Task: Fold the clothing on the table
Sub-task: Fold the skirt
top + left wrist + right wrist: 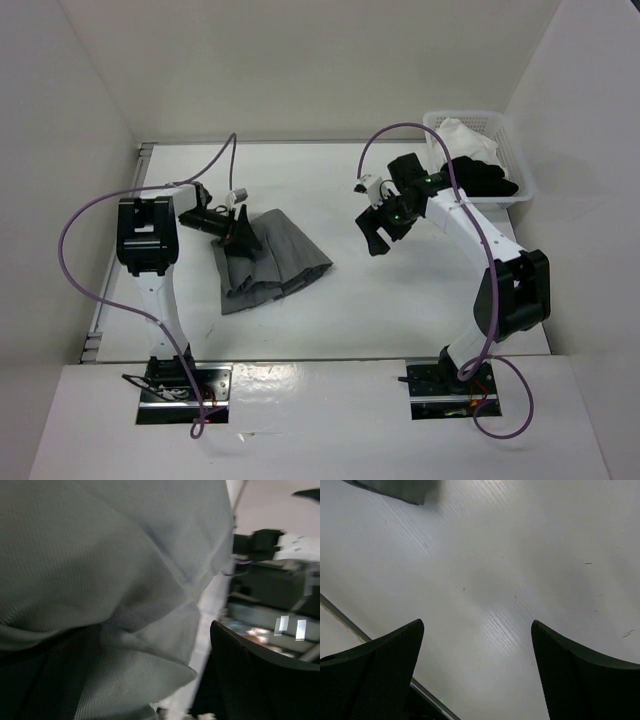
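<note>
Nearest the arm bases, the white tabletop (pixel 400 300) is bare. A little further in, left of centre, lies the grey pleated skirt (pixel 275 262). It is rumpled, not flat, with its folds bunched toward the near-left and one edge fanned out to the right.

The left tool (pixel 237 234) sits low over the skirt's far-left part. In the left wrist view its fingers stand wide apart. Grey cloth fills the gap and drapes over one side, so only the right finger (pixel 250 680) shows clearly. Nothing looks pinched.

Further right, well apart from the skirt, the right tool (pixel 477 625) hangs above bare tabletop, spread wide and holding nothing.

In the far right corner a white plastic basket (pixel 517 170) holds a white garment (pixel 465 135) and a black garment (pixel 488 180).

The main risk seems to lie with the left tool. With so much cloth heaped between its fingers, closing here would likely catch several layers at once. A lift would then drag the whole skirt instead of turning one edge over. The soft fabric could also slip out partway and leave a crooked fold. The right tool is too far off to hold the other side down, so the skirt may slide toward the tabletop's left edge rail (pixel 97 320).
</note>
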You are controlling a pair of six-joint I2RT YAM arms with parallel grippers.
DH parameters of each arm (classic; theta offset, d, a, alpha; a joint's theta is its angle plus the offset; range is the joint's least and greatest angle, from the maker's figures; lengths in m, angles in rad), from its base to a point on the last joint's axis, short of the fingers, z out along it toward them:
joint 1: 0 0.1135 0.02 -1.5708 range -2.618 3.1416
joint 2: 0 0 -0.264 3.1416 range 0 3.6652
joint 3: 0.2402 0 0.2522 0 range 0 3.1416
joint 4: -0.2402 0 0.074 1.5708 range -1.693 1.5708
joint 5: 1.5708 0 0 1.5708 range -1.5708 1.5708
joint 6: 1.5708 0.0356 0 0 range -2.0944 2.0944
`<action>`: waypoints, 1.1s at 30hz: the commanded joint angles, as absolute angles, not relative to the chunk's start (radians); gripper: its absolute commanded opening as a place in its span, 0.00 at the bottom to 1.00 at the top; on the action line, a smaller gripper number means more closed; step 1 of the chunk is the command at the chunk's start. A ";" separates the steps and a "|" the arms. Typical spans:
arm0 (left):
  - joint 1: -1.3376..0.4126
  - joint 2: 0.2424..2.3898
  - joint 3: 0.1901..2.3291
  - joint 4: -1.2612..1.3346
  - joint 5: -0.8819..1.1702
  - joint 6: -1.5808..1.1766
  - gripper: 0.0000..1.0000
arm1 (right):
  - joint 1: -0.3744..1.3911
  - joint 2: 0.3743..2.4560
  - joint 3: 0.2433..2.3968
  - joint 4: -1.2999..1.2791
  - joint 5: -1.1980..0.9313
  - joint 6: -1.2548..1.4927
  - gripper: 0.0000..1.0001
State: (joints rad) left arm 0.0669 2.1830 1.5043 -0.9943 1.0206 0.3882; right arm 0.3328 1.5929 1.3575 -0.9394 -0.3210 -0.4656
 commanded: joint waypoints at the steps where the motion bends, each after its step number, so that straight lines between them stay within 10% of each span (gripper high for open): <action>1: 0.049 2.267 1.465 -0.962 0.968 0.396 1.00 | 0.327 1.572 1.348 -0.902 -0.354 -0.476 0.92; 24: -0.350 2.230 1.772 -0.891 0.815 0.201 1.00 | 0.190 1.434 1.253 -0.874 -0.399 -0.448 0.92; 33: -0.207 1.794 1.772 -1.017 0.786 0.201 1.00 | 0.062 1.269 1.186 -0.885 -0.443 -0.457 0.94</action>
State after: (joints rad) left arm -0.2481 2.0159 1.7443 -0.9504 0.7879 0.2024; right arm 0.0990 1.3518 1.2129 -0.9051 -0.4088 -0.4583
